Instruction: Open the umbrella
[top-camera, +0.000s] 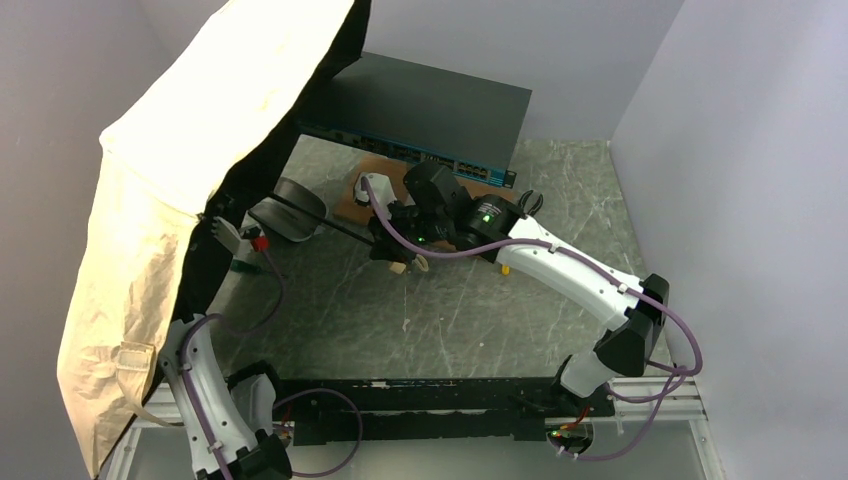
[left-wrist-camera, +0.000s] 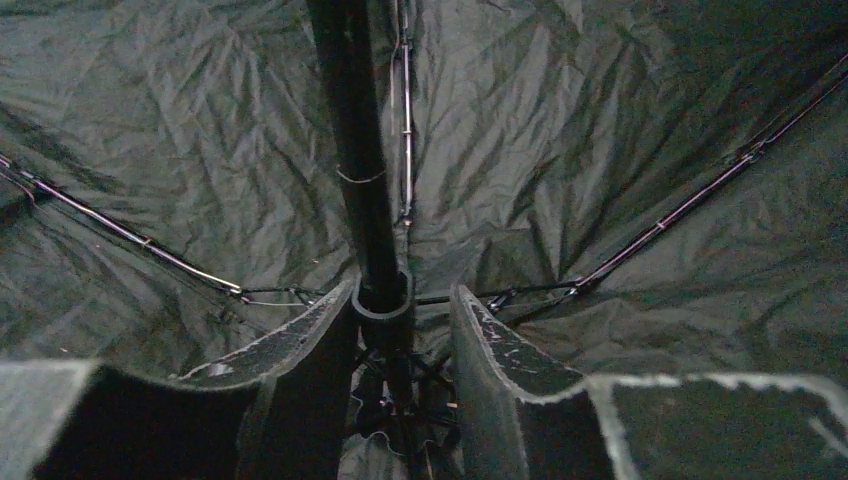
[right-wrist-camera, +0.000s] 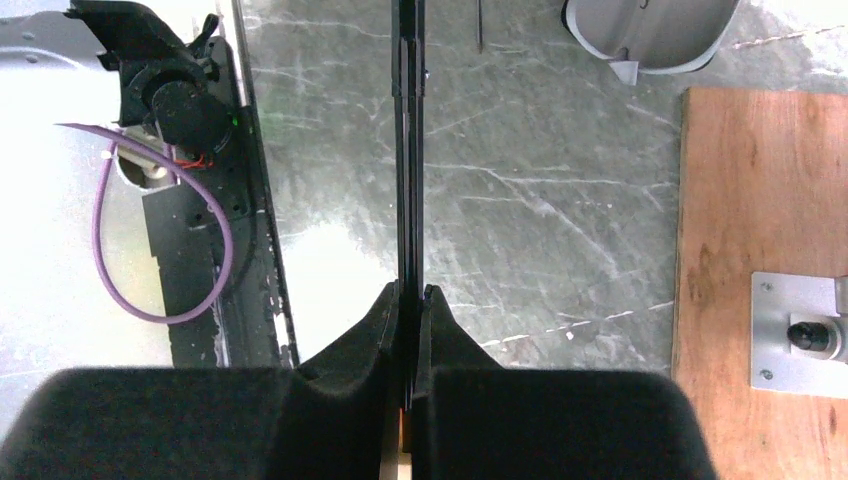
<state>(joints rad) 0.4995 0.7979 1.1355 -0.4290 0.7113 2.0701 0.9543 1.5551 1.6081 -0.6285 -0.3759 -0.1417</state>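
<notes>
While the umbrella (top-camera: 200, 130) sits spread at the table's left, right gripper (right-wrist-camera: 410, 292): pinched tight on its shaft (right-wrist-camera: 408, 150), best to hold firm
left gripper (left-wrist-camera: 402, 295): half-open astride the runner (left-wrist-camera: 383, 312), I'd push straight along till it locks

No text, brand, number or sign can be read in any of the views. On the front panel of the network switch (top-camera: 420, 100) some small pale marks are seen beside the ports, but they are too small and blurred to be read.
</notes>
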